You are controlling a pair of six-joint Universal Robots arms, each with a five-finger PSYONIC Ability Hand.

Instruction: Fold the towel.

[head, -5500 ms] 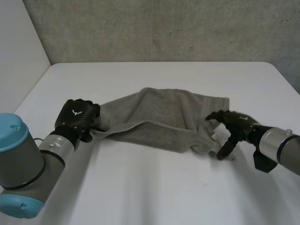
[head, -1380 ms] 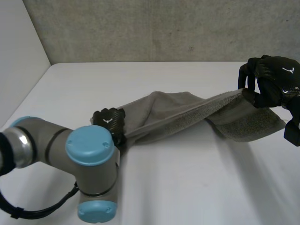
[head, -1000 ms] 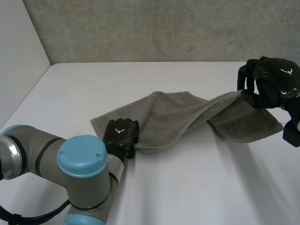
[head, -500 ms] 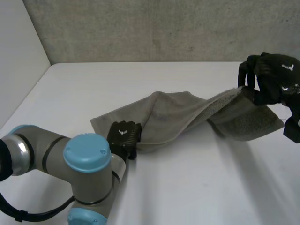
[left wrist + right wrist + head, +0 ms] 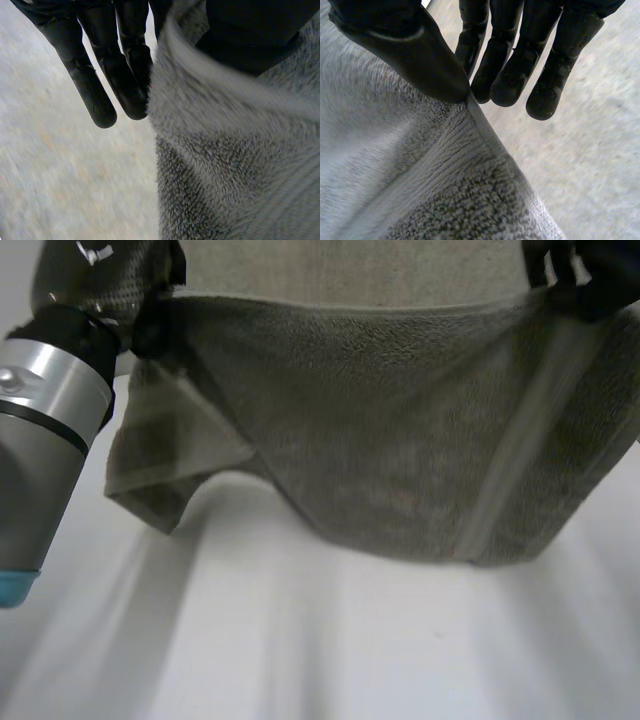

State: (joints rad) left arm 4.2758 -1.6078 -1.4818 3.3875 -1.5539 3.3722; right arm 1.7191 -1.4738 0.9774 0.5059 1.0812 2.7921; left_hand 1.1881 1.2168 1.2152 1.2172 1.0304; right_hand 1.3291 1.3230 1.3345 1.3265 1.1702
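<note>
The grey towel (image 5: 380, 440) hangs spread between my two hands, lifted off the white table (image 5: 300, 650). My left hand (image 5: 150, 320) grips one upper corner, and a loose flap droops below it. In the left wrist view the towel's edge (image 5: 225, 175) is pinched between the thumb (image 5: 250, 30) and the fingers (image 5: 120, 70). My right hand (image 5: 590, 280) holds the other upper corner. In the right wrist view the hemmed edge (image 5: 420, 190) is pinched between the thumb (image 5: 405, 45) and the fingers (image 5: 520, 60).
My left arm (image 5: 50, 440) rises beside the towel's drooping flap. Bare white table lies below the towel's hanging lower edge.
The left hand has closed on the towel's near edge. Both hands have lifted the towel from the table, and it now hangs spread between them close before the head camera.
</note>
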